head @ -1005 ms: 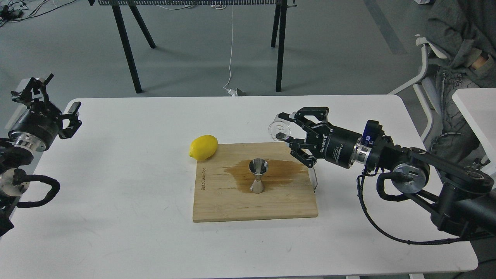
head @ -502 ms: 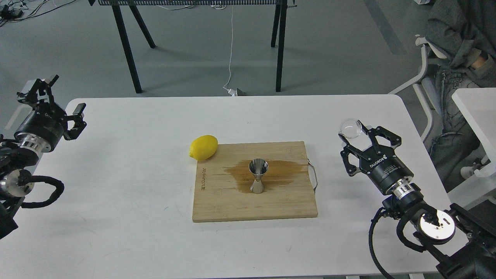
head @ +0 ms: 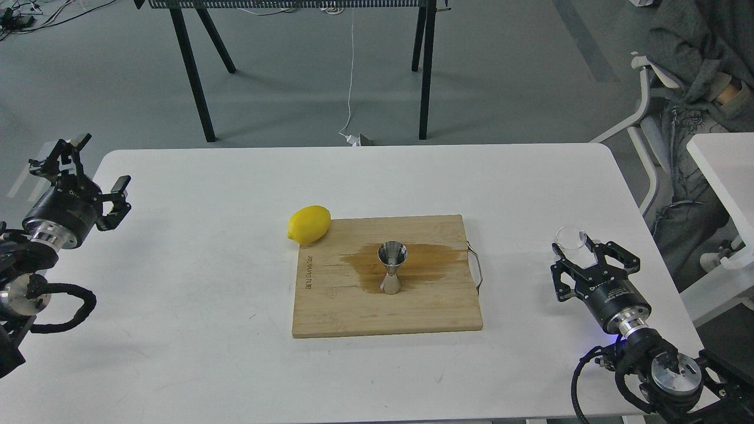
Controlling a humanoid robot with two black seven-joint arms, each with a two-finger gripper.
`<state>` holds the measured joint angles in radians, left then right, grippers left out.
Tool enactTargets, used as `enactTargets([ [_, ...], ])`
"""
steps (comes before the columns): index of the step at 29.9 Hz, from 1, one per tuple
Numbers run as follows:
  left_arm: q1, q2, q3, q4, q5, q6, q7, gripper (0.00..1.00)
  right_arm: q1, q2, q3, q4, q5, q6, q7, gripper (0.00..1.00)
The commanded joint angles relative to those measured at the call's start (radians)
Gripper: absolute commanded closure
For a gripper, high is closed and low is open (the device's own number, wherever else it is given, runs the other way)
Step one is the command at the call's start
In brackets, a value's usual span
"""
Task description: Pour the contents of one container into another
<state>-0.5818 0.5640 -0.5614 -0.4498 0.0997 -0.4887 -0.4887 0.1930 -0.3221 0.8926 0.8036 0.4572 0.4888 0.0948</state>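
Over at the left edge of the white table [head: 177,330], the left gripper [head: 79,171] hangs with its fingers spread apart, nothing between them, well clear of everything on the tabletop. Moving in, a yellow lemon [head: 309,224] lies on the table, touching the far left corner of the wooden cutting board [head: 353,312]. On that board stands the steel jigger [head: 392,267], upright, wide mouth up, right in the middle of a dark wet stain [head: 424,259] that spreads across the wood toward the board's right edge. A thin metal handle [head: 476,268] sticks out from that right edge. Then a stretch of bare table, and now the right side: the right gripper [head: 592,259] sits low near the table's right edge, pointing away from the camera, and the clear glass cup [head: 569,240] sits between its fingertips, upright with its rim up. Whether the fingers actually press on the glass or just flank it, I cannot tell from here. The cup is well apart from the jigger.
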Motion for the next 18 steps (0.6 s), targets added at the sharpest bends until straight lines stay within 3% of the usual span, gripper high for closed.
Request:
enactTargets([
  [1,0.000,0.000,0.000,-0.001,0.000,0.000,0.000,0.00,0.003,0.035,0.008,-0.041,0.001,0.000,-0.012,0.55],
  [12,0.002,0.000,0.000,-0.001,0.000,0.000,0.000,0.00,0.009,0.046,0.008,-0.061,0.001,0.000,-0.015,0.48],
  [18,0.002,0.002,0.000,-0.003,0.000,0.000,0.000,0.00,0.009,0.046,0.003,-0.067,0.001,0.000,-0.015,0.36],
])
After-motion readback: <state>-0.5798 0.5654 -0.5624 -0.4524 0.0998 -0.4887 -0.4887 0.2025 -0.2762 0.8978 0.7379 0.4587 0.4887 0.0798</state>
